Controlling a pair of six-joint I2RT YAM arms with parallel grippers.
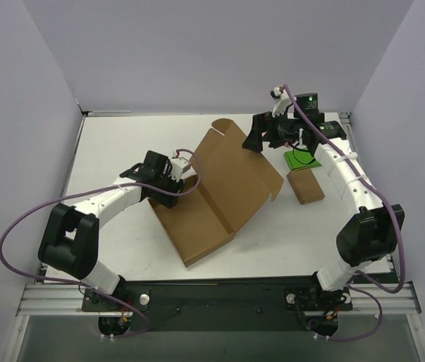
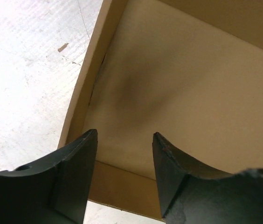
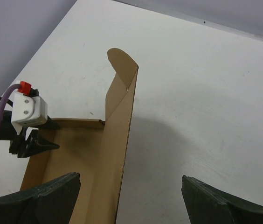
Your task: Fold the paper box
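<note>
You get the top view from high at the rear, looking down over the whole table [image 1: 114,143]. Your left wrist camera sits close above the paper box [image 2: 192,93]. The right wrist looks on from farther back (all three views share that box).

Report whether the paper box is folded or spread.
Partly folded: the paper box has one panel raised and a flap standing upright, lid not closed.

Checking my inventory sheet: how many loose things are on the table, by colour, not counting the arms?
Brown: 2 (large brown corrugated cardboard box sheet, small brown rectangular block)
Green: 1 (small green block)
Total: 3
</note>
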